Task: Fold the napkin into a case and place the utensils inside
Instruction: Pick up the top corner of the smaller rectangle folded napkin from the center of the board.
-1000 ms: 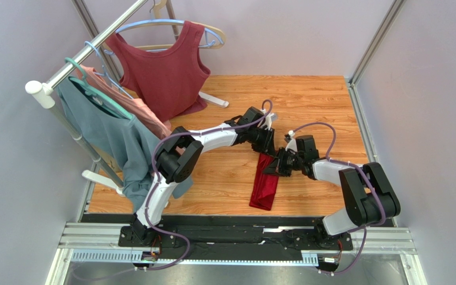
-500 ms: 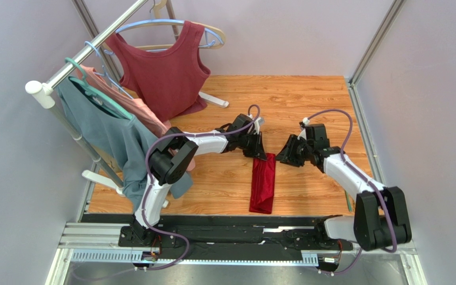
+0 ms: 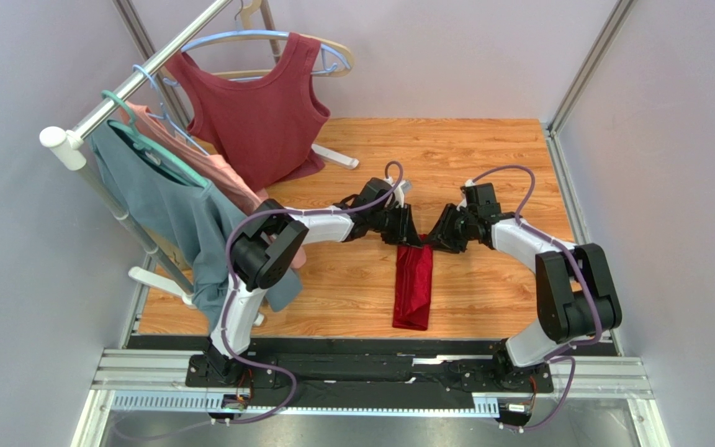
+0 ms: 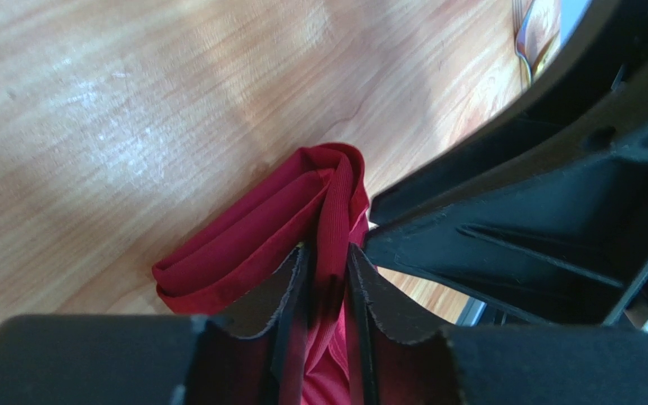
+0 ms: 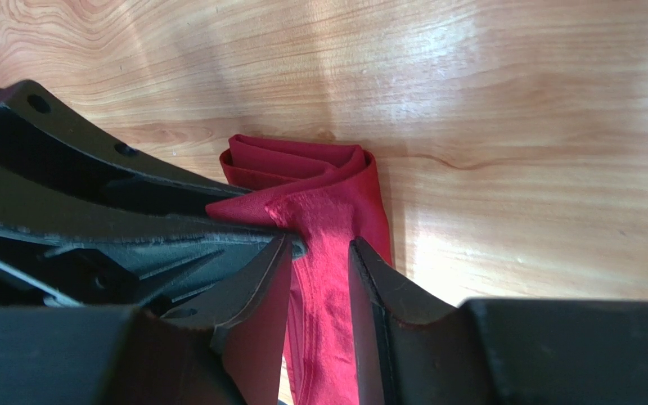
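Note:
The crimson napkin (image 3: pixel 413 289) lies on the wooden table as a narrow folded strip running toward the near edge. Both grippers meet at its far end. My left gripper (image 3: pixel 408 235) stands slightly open, with a raised ridge of the napkin (image 4: pixel 243 240) between its fingers (image 4: pixel 327 253). My right gripper (image 3: pixel 438 242) is open astride the napkin (image 5: pixel 336 181), with cloth running between its fingers (image 5: pixel 319 245). The left gripper's black finger (image 5: pixel 175 228) touches a pucker in the cloth. Part of a gold utensil (image 4: pixel 528 34) shows at the top right of the left wrist view.
A clothes rack stands at the left with a maroon sleeveless top (image 3: pixel 259 102), a teal garment (image 3: pixel 175 214) and a pink one. Its white foot (image 3: pixel 338 156) rests on the table (image 3: pixel 492 154). Walls close in the table's far and right sides.
The right gripper let go of the napkin's middle, opened, swung away and came back to the far end. The left gripper stayed at that same end.

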`<state>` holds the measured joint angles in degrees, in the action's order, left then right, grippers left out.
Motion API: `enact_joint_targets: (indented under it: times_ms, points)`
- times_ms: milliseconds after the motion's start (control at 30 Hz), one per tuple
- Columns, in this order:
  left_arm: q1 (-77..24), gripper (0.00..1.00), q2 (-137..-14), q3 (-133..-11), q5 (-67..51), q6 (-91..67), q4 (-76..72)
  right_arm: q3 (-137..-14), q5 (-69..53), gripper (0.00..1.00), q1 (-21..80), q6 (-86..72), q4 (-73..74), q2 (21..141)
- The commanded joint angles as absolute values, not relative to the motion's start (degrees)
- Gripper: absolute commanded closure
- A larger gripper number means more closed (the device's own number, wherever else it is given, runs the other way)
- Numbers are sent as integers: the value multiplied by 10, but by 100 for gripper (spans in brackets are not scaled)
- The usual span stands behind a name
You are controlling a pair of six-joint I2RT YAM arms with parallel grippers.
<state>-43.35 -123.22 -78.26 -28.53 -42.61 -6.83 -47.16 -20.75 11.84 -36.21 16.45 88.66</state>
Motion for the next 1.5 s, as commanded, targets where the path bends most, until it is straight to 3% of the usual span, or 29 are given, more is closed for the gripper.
enact_joint_targets:
  times_ms: [0, 267, 500, 667, 733, 767, 867, 1033, 1267, 1467]
  points:
    - [-426, 68, -1187, -775, -313, -425, -98, -471, -224, 64, 124, -374, 105, 896]
    - [-417, 65, -1152, -736, -323, -425, -123, -482, -214, 61, 126, -361, 116, 896]
    - [-414, 77, -1158, -729, -331, -431, -127, -497, -211, 61, 127, -358, 116, 922]
    - [-414, 85, -1177, -740, -333, -439, -125, -497, -214, 68, 128, -358, 112, 929]
    - [-415, 84, -1179, -742, -328, -439, -119, -497, -213, 74, 130, -354, 108, 932]
    - [-415, 75, -1177, -743, -327, -435, -116, -498, -213, 75, 132, -352, 108, 933]
    - [-415, 68, -1176, -744, -322, -428, -106, -501, -217, 81, 132, -351, 108, 942]
    - [-415, 67, -1165, -734, -295, -416, -85, -504, -213, 82, 134, -344, 109, 940]
    - [-413, 63, -1139, -715, -266, -409, -84, -508, -214, 100, 134, -336, 108, 953]
    - [-413, 61, -1168, -744, -283, -410, -74, -506, -215, 100, 134, -323, 120, 923]
